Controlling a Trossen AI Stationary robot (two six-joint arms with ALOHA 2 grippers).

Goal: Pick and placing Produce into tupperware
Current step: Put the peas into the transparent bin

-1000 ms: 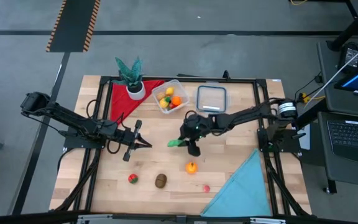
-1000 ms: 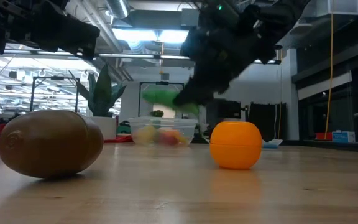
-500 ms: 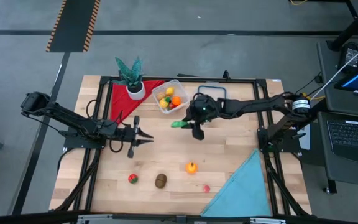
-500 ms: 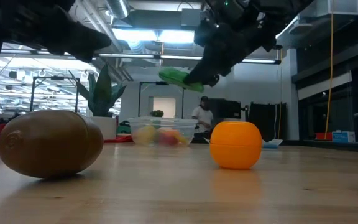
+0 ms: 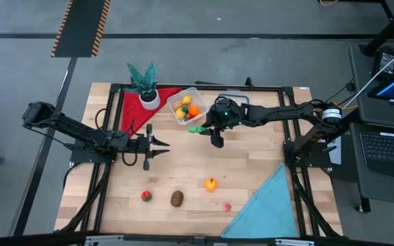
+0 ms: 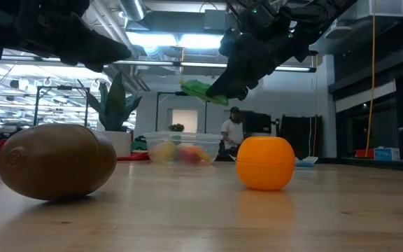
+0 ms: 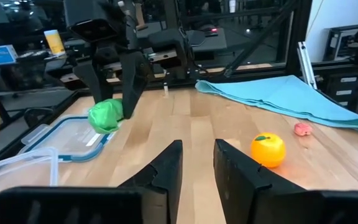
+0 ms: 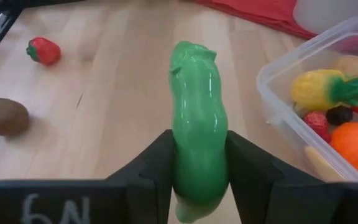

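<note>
Wooden desk [image 5: 252,157] is below the right tool [image 5: 206,130], clamped on a glossy green toy vegetable [image 8: 197,149] that could be dropped short of the clear squarish plastic container [image 5: 183,95] just ahead if released early.

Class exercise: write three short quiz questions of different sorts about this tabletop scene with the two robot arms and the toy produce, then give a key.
1. True or false: the right gripper is shut on the glossy green toy vegetable.
2. What lies nearest the brown oval toy kiwi? A. small red toy strawberry B. teal cloth C. potted plant
3. Fill in: the green vegetable hangs beside the clear squarish plastic ____.

Key: 1 true; 2 A; 3 container.
</note>
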